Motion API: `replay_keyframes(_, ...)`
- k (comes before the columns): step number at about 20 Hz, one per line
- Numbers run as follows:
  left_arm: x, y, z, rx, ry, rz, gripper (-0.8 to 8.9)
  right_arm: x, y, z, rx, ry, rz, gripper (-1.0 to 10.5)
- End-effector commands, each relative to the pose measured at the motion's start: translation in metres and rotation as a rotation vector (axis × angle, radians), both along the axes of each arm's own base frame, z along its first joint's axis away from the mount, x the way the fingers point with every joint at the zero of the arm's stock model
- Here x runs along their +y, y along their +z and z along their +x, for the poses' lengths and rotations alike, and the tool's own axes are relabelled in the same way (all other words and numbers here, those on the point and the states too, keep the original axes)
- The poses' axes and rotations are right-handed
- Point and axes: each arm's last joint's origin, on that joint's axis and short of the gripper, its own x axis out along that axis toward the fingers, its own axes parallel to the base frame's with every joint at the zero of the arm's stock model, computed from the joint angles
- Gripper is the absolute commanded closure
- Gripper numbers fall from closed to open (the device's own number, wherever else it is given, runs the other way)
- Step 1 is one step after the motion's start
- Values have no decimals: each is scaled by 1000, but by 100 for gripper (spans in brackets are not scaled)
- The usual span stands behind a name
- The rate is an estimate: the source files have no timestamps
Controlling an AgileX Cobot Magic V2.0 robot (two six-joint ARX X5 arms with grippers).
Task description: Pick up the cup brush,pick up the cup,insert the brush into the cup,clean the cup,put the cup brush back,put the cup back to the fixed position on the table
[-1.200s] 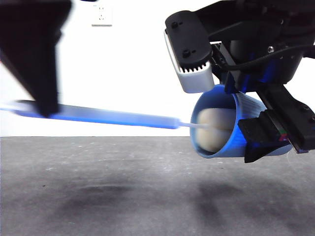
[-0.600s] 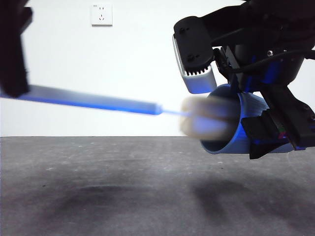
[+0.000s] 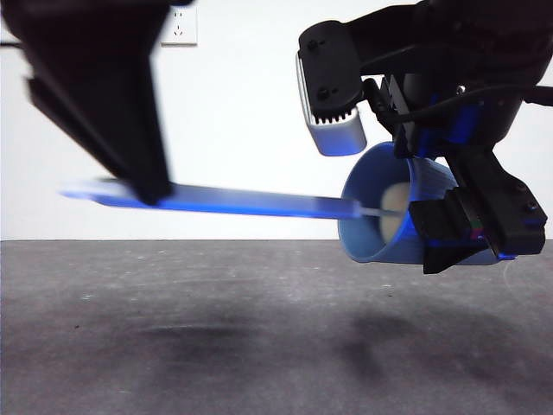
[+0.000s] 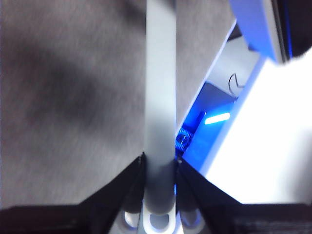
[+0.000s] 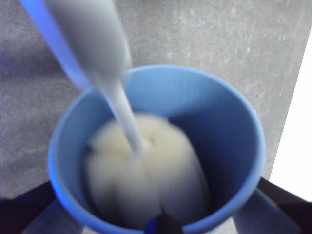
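I have the left claw [image 3: 147, 186] clamped tight on the cup brush [image 3: 251, 204]: in its wrist view the two jaws close flat against either side of the grey handle, which runs straight out from between them. In the front view that claw hangs high, well clear of the table [image 3: 259, 328], and the handle stretches from it almost level toward the other arm.

The right claw [image 3: 454, 233] holds the cup [image 3: 380, 216] up in the air on its side, mouth turned toward the left claw. I can see one jaw pressed on the cup's outer wall in the front view; its wrist view shows only dark jaw corners at either side of the cup's rim, so the grip is closed around the tumbler's body.

The brush's cream sponge head [image 5: 146, 180] sits deep inside the cup [image 5: 229, 126], beyond the rim from the left claw's side, filling much of the interior, with the thin white neck crossing the mouth. The picture is blurred there, so I cannot tell whether the sponge touches the bottom.
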Motion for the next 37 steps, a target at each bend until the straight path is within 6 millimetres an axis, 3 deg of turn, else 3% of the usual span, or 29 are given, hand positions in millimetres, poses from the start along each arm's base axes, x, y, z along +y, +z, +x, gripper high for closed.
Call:
replay_keyframes(1,-6,-4,4,17,23,-33,822,2,0,0,-2,-6,14,960)
replay_keyframes(10,-1,-5,2,6,41,39,822,2,-1,0,15,3,17,960)
replay_keyframes(13,14,0,-4,-66,94,164,822,0,-1,2,12,-10,16,960)
replay_keyframes(18,47,23,-20,-119,152,213,822,-1,0,3,11,-42,45,960)
replay_keyframes(22,73,40,-34,-170,213,197,822,-1,0,3,8,-69,81,959)
replay_keyframes(26,87,50,-43,-198,268,136,822,-2,4,3,-4,-127,165,959)
replay_keyframes(30,86,54,-42,-210,370,44,822,-5,23,1,-44,-250,401,959)
replay_keyframes(33,80,56,-33,-248,497,-78,822,-12,54,-4,-77,-369,686,959)
replay_keyframes(35,75,45,-24,-244,566,-127,822,-22,76,-10,-92,-447,904,959)
replay_keyframes(37,74,20,-15,-216,642,-126,822,-35,96,-19,-75,-490,1109,959)
